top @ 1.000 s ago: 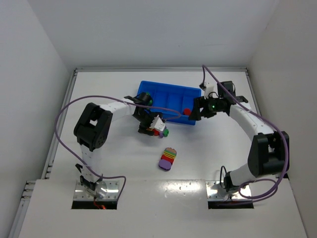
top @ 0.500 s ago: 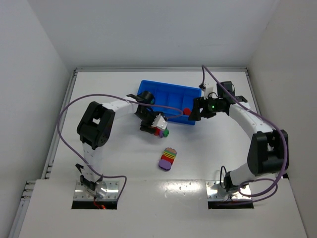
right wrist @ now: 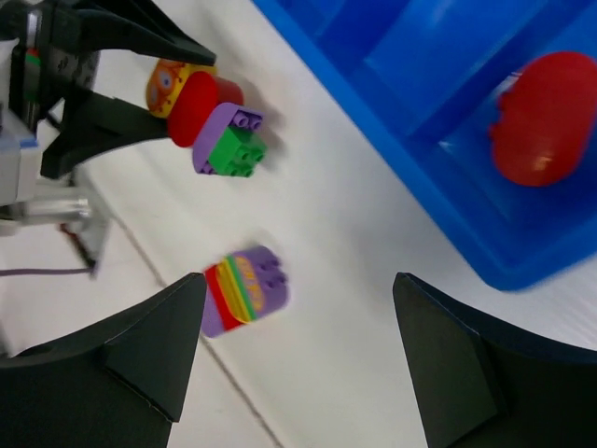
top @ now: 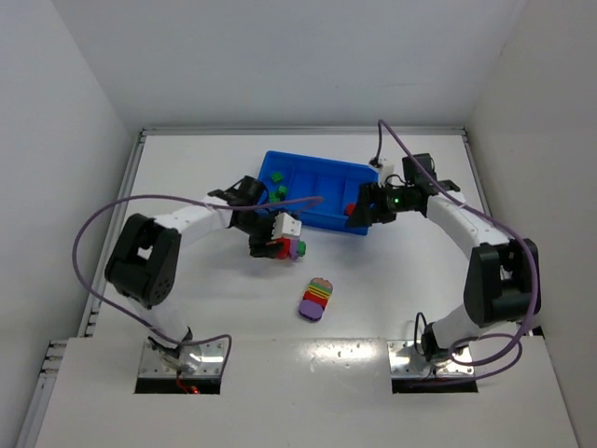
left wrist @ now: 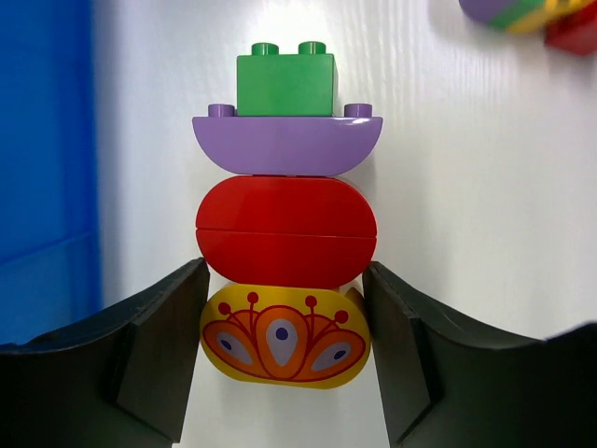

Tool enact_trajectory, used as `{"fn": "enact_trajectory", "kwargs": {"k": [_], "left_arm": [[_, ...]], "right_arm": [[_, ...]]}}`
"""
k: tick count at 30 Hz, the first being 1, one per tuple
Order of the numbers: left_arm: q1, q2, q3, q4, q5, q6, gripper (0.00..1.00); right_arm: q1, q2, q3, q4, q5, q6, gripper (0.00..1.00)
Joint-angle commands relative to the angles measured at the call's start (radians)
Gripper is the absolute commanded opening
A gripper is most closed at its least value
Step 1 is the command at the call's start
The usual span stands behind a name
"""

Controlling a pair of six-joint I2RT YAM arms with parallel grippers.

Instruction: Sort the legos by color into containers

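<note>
- Our left claw [left wrist: 284,271] is closed on a stack of four bricks [left wrist: 285,210], its two fingers [left wrist: 159,345] pressing on either side of the yellow patterned brick [left wrist: 284,336] at the stack's near end.
- From that yellow end outward, the stack runs through a red oval brick [left wrist: 285,231] and a purple boat-shaped brick [left wrist: 287,145] to a small green brick [left wrist: 284,84] at the far tip.
- The stack sits over the white counter [top: 215,289], just beside the near long wall of the blue tray [top: 331,187] and outside it. We cannot tell whether it touches the counter.
- Our right claw [right wrist: 303,285] is open with nothing between its fingers, and it hovers at the right end of the tray.
- A red rounded piece [right wrist: 546,131] lies in the tray's rightmost compartment, close to that claw.
- Three small green bricks [top: 280,185] lie in the leftmost compartment, as we see from the top view.
- A second clump [top: 316,299], layered in purple, green, yellow and red, lies flat on the counter nearer the arm bases, apart from the tray and from both claws.
</note>
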Motion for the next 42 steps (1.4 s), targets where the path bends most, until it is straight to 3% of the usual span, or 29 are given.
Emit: {"fn": "enact_trajectory", "kwargs": {"k": [1,5,14,22,30,35,42], "left_arm": [[0.001,-0.145,-0.049,0.18,0.012,-0.202,0.35],[0.001,-0.245,-0.121,0.289,-0.034,-0.325,0.35],[-0.028,-0.364,-0.233,0.389,-0.107,-0.399,0.34],[-0.041,-0.403,-0.255,0.436,-0.117,-0.428,0.34],[-0.041,-0.432,-0.273,0.456,-0.117,-0.437,0.34],[-0.041,-0.432,-0.273,0.456,-0.117,-0.437,0.34],[-0.041,-0.441,-0.273,0.456,-0.117,-0.426,0.34]], "right_arm": [[0.027,0.037,0.021,0.11,-0.156,0.149,0.82],[0.073,0.093,0.021,0.201,-0.239,0.282,0.82],[0.171,0.24,0.064,0.435,-0.35,0.572,0.82],[0.21,0.326,0.102,0.544,-0.419,0.684,0.82],[0.219,0.378,0.113,0.564,-0.428,0.695,0.82],[0.219,0.402,0.133,0.612,-0.437,0.744,0.72],[0.219,0.433,0.151,0.709,-0.479,0.815,0.49]]}}
